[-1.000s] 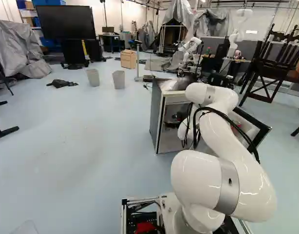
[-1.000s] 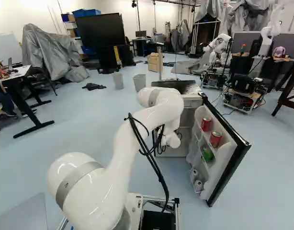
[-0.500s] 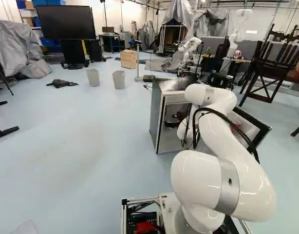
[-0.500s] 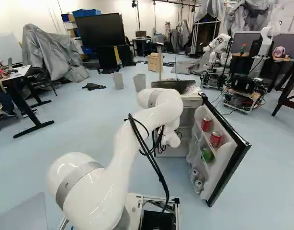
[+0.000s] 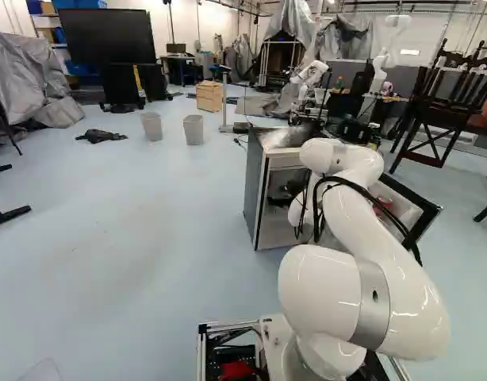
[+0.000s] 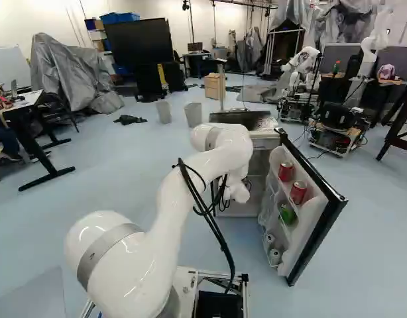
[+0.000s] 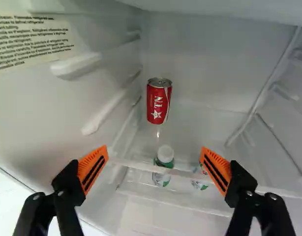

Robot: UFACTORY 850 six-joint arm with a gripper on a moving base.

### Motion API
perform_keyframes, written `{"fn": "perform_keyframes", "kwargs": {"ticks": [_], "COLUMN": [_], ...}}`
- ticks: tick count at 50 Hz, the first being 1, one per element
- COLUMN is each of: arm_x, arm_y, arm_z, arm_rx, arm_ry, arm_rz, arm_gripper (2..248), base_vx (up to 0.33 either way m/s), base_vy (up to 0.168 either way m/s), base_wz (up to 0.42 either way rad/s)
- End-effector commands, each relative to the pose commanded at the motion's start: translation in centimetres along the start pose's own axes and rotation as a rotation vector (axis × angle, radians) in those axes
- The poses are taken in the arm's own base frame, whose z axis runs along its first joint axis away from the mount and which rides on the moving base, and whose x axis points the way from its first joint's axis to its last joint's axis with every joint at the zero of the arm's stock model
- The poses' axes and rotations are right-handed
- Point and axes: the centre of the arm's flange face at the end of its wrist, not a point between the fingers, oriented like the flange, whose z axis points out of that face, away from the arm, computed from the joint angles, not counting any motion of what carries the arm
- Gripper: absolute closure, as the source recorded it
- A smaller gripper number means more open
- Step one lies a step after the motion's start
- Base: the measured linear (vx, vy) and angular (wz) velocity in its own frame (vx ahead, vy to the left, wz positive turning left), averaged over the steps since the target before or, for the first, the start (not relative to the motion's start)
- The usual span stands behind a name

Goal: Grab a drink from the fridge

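Note:
In the left base view the dark gripper (image 5: 284, 193) shows partly inside the open fridge (image 5: 255, 190), largely hidden by the arm. The wrist view has the gripper (image 7: 154, 151) standing wide open, nothing between its orange pads. A red can (image 7: 158, 102) stands upright ahead of the fingers on a clear shelf, untouched. Nearer, a bottle (image 7: 165, 156) with a white cap and a green and white label shows around the shelf's front bar. Another green and white item (image 7: 200, 184) lies beside it, mostly hidden.
Fridge walls flank the gripper, with moulded ledges (image 7: 107, 109) on both sides. The open door (image 6: 309, 215) holds red cans (image 6: 298, 192), a green item (image 6: 287, 213) and lower cans, right of the arm. Another robot (image 6: 303, 69) stands behind.
My arm has shifted very slightly left in the left base view, and the gripper part inside the fridge has shifted too. The base, fridge and door look unmoved.

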Motion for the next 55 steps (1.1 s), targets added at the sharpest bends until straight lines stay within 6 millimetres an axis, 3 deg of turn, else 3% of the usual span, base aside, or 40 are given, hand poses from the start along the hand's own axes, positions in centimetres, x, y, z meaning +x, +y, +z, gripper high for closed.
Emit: {"fn": "perform_keyframes", "kwargs": {"ticks": [55], "arm_x": [0.2], "arm_y": [0.4], "arm_z": [2.5], "arm_rx": [-0.048], "arm_ry": [0.035], "arm_rz": [-0.004], "arm_gripper": [3], "base_vx": [0.000], "base_vy": [0.000], "base_wz": [0.000]}}
